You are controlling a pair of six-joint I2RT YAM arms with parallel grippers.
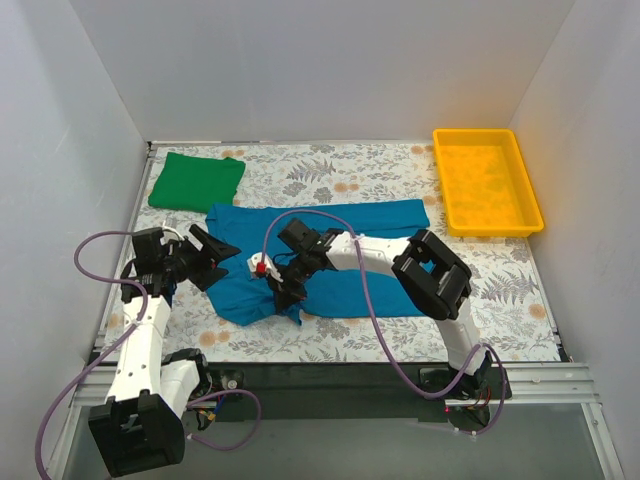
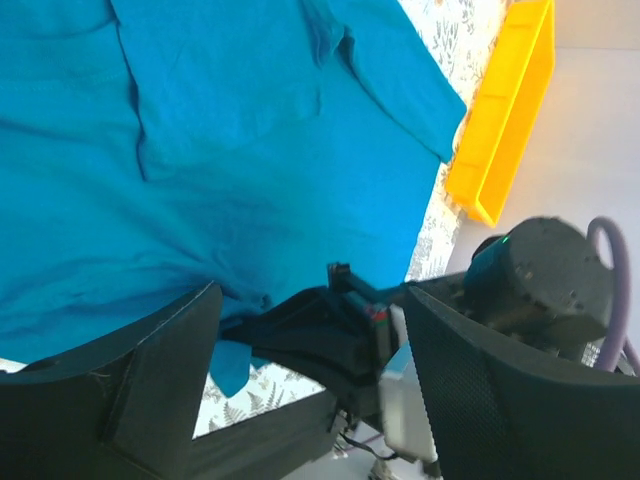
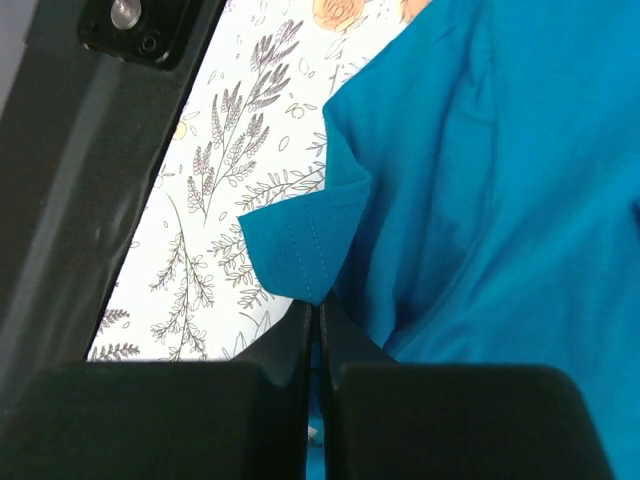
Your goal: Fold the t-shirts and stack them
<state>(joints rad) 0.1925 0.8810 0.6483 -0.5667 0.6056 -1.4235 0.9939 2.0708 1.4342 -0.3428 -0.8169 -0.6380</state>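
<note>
The teal-blue t-shirt lies spread across the middle of the table, its left part bunched. The bright green t-shirt lies folded at the back left. My right gripper is shut on a hemmed corner of the teal-blue t-shirt near its front left edge. My left gripper is open and empty above the shirt's left edge; in the left wrist view the shirt fills the scene beyond my spread fingers, with the right gripper between them.
A yellow plastic tray stands at the back right, also in the left wrist view. The table has a floral cover. White walls close in the left, right and back.
</note>
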